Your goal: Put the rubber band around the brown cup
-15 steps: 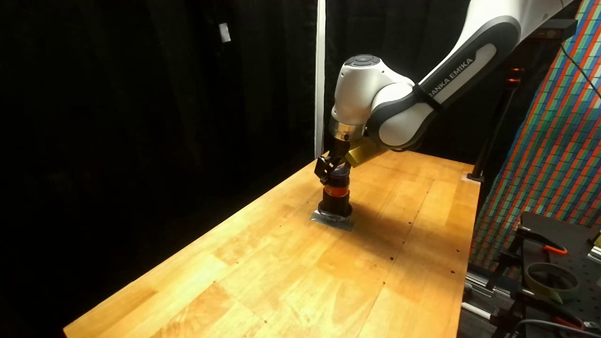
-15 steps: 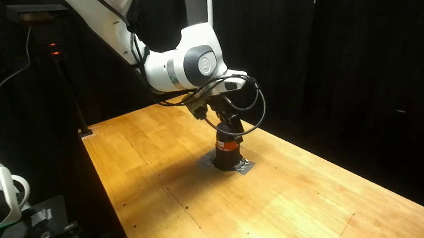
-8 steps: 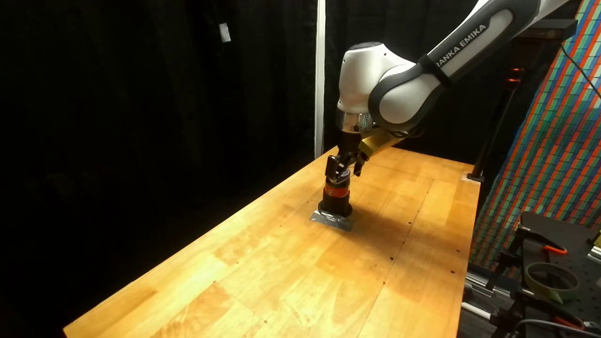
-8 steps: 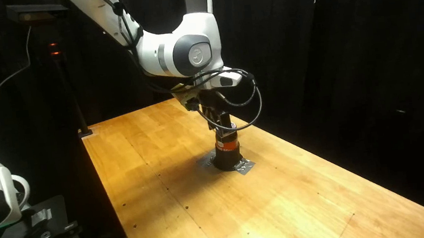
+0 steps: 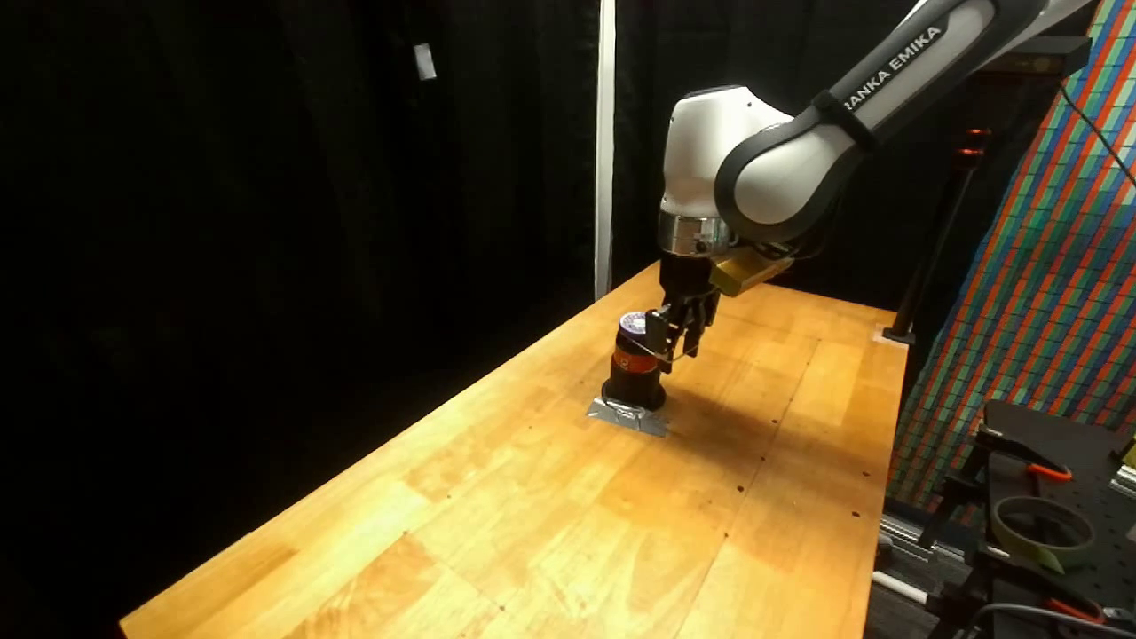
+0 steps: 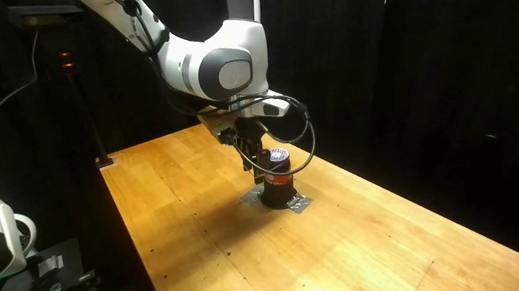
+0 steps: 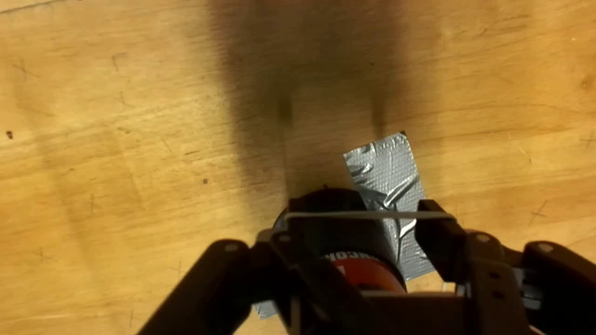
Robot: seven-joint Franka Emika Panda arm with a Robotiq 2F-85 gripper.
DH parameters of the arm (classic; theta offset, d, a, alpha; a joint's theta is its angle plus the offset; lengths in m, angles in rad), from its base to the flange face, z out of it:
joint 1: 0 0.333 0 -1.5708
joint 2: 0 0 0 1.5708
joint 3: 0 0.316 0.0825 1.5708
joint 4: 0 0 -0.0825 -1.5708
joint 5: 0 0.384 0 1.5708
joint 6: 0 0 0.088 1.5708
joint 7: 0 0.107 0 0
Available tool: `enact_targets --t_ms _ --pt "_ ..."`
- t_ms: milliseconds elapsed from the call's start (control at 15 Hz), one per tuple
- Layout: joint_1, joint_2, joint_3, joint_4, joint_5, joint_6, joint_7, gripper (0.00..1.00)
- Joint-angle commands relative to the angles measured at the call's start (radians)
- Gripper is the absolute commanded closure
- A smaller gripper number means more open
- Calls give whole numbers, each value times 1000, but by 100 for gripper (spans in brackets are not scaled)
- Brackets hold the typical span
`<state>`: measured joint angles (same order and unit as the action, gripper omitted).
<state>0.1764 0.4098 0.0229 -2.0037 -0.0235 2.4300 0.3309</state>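
Note:
The cup is a dark upright cylinder with an orange label and a pale patterned top. It stands taped to the table in both exterior views; its label also shows in the wrist view. My gripper is beside the cup at about its upper half, close to its side. In the wrist view the gripper has its fingers apart. The thin pale rubber band is stretched across the fingertips, with another strand farther back. A pale line also runs toward the cup's upper part; I cannot tell whether the band encircles it.
Silver tape holds the cup's base on the wooden table. A side stand with a roll of tape is beyond the table's edge. A camera post rises at the table's corner. Black cables loop from the wrist.
My gripper has risen off the cup's top, moved sideways and come down beside it. The cup's pale top, covered before, now shows. The cup has not moved.

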Motion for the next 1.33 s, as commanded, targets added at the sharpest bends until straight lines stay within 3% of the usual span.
enact_targets --t_ms 0,200,267,600,800,933,1133,1267 --pt "-14 -64 29 -104 44 79 -42 65" --pt "11 -94 11 -179 4 218 -6 87" --pt "20 -103 5 -209 -15 277 -4 90" --pt "82 -128 -59 -328 -103 534 56 92" --pt "161 -124 -159 -379 -184 686 134 89" --pt "243 -113 -259 -403 -223 781 180 88" --pt "383 -87 -420 -429 -209 904 200 90" --pt "441 -74 -471 -451 -173 974 188 91"
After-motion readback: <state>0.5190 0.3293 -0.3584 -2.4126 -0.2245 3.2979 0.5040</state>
